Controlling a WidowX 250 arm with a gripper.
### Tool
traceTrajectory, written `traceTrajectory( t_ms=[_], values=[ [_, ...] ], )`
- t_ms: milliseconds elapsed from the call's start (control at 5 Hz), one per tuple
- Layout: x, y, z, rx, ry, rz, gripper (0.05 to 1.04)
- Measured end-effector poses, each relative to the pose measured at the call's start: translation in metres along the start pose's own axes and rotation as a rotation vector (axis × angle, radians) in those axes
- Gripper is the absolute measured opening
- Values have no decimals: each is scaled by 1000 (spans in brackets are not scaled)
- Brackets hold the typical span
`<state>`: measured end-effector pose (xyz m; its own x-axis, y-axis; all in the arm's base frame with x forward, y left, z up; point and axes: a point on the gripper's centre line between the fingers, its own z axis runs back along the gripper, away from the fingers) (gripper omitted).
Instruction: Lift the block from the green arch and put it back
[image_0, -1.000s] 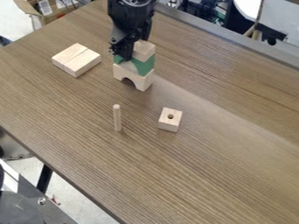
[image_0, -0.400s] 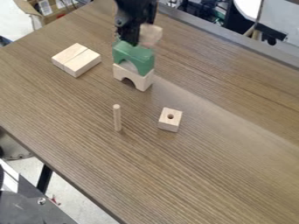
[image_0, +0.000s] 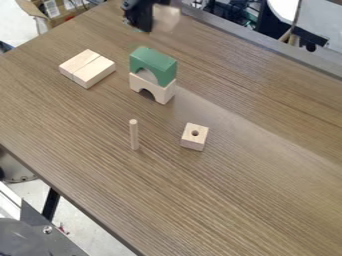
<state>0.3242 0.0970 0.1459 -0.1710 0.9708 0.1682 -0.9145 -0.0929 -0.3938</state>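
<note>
And it's the black gripper (image_0: 149, 23) at the top edge, clamped on a pale wooden block (image_0: 167, 19)! The green arch (image_0: 155, 61) sits on a wooden arch (image_0: 162, 92).

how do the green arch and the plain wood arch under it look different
The green arch is painted a solid green, while the plain wood arch is pale and bare. The green arch sits up on top of the stack; the plain wood arch is beneath it, standing on the table. Both have a curved cut-out with its opening facing down, and they line up closely.
</note>
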Motion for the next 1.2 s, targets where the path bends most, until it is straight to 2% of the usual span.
traceTrajectory(
  t_ms=[200,400,600,800,1200],
  values=[
    [5,0,12,-18,12,19,584],
    [11,-4,27,-68,20,18,584],
    [9,-5,26,-83,27,-18,584],
    [1,-5,10,-71,42,-81,584],
    [-5,-7,-5,-61,34,-140,584]
  ],
)
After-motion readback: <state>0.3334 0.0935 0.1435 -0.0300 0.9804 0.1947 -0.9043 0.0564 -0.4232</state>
